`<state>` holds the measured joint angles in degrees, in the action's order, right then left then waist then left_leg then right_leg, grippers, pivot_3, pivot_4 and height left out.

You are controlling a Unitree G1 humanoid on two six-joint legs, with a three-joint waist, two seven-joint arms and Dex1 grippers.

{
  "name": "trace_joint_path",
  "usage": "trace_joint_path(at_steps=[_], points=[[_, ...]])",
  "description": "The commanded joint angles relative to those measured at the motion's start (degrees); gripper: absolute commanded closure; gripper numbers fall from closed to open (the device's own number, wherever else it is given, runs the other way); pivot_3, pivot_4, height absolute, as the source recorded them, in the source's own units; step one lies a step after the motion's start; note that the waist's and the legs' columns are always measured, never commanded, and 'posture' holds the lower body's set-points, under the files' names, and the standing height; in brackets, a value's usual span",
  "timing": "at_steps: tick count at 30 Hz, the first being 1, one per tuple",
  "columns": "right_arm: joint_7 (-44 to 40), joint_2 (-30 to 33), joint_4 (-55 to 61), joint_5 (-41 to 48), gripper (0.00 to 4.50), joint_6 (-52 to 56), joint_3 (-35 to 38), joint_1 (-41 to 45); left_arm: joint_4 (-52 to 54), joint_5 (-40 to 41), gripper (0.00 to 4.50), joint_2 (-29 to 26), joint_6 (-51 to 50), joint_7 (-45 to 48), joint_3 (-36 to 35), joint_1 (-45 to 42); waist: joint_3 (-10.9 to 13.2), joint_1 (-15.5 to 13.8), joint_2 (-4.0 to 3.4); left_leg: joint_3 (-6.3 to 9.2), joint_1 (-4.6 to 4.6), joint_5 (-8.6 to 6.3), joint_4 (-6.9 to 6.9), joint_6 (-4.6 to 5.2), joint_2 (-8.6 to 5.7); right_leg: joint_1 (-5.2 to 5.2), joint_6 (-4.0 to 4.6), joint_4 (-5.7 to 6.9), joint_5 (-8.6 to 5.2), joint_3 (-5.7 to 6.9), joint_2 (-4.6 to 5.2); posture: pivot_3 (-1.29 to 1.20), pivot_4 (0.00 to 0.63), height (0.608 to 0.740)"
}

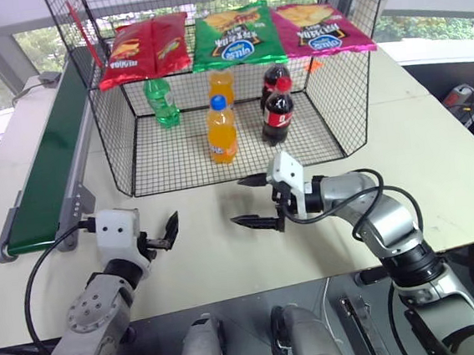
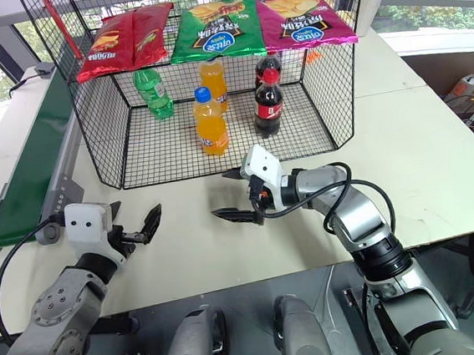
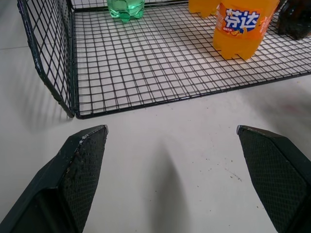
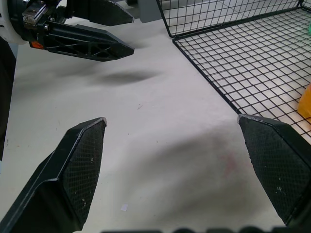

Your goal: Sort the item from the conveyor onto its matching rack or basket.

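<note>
Two grippers: both hovering over the table [image 1: 436, 150], fingers spread, holding nothing.
Left gripper [image 1: 165, 232]: pointing toward the cage [image 1: 109, 156].
Right gripper [image 1: 254, 201]: pointing toward the left one.
Green bottle [image 1: 161, 102]: standing inside the cage, back left corner.
Conveyor [image 1: 47, 166]: lying beside the cage.

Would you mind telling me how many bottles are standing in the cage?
5: green bottle back left, orange bottles front and behind, cola bottles front and behind. None seem hidden.

Black wire cage [image 1: 125, 146] (glossy foil bags [image 1: 236, 35] above), matt table [image 1: 437, 166].
</note>
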<state>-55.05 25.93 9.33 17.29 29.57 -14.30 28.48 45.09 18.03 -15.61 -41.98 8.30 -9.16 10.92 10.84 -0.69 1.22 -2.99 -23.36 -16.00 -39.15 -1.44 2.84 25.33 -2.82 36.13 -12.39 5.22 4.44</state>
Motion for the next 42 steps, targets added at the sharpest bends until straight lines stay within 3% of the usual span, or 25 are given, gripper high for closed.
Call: trace_joint_path(at_steps=[1,26,34,42], points=[[-0.3,-0.1,1.9,0.9,0.0,-1.0,0.6,0.7,1.3,-0.2,0.08,-0.3,1.2,0.1,-0.3,-0.1,0.0,0.0,0.0,0.0,0.0,0.0,0.0,0.0,0.0,0.0,0.0,0.0,0.0,0.0,0.0,0.0,0.15,0.74],[-0.9,-0.5,1.6,0.9,0.0,-2.7,0.9,0.3,1.4,-0.7,0.08,-0.4,1.8,0.4,0.5,-0.1,0.0,0.0,0.0,0.0,0.0,0.0,0.0,0.0,0.0,0.0,0.0,0.0,0.0,0.0,0.0,0.0,0.15,0.74],[-4.4,-2.5,-0.8,3.3,0.0,-13.1,3.0,-0.4,1.3,-0.7,0.08,-0.7,1.6,0.5,0.5,-0.5,0.0,0.0,0.0,0.0,0.0,0.0,0.0,0.0,0.0,0.0,-0.01,0.0,0.0,0.0,-0.01,0.0,0.15,0.74],[-4.8,-3.1,0.2,3.3,0.0,-15.8,2.3,-0.5,1.4,-0.4,0.08,-0.9,1.4,0.6,-0.1,-0.5,0.0,0.0,0.0,0.0,0.0,0.0,0.0,0.0,0.0,0.0,0.0,0.0,0.0,0.0,0.0,0.0,0.15,0.74]])
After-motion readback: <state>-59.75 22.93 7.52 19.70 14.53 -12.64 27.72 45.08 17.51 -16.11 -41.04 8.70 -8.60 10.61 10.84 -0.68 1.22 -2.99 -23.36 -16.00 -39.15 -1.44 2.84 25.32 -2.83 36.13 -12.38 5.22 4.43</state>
